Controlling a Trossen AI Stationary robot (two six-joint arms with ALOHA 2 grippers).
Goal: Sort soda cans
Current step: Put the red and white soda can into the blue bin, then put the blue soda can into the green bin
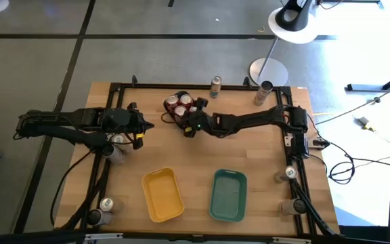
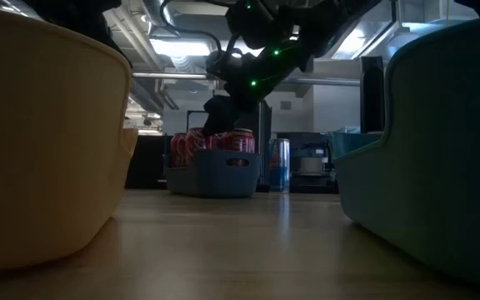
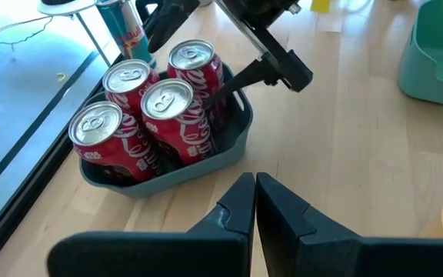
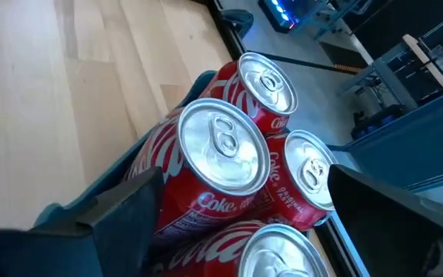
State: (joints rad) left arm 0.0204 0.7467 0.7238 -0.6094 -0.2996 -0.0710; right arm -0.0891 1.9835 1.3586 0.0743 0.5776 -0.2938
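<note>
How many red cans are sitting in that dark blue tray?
4, all upright and packed together in the dark blue tray: far can, middle-left can, middle-right can, and outermost can. The right pincer straddles one. None seems hidden.

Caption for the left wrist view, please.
Four red soda cans stand in a dark blue tray; the right gripper reaches its rim, the left gripper shut nearby.

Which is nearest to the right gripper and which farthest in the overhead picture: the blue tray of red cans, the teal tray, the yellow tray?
From the right gripper:
1. Dark blue tray of red cans, right at the gripper.
2. Teal tray, toward the table's front.
3. Yellow tray, beside the teal tray; these two are nearly too close to call.
</note>
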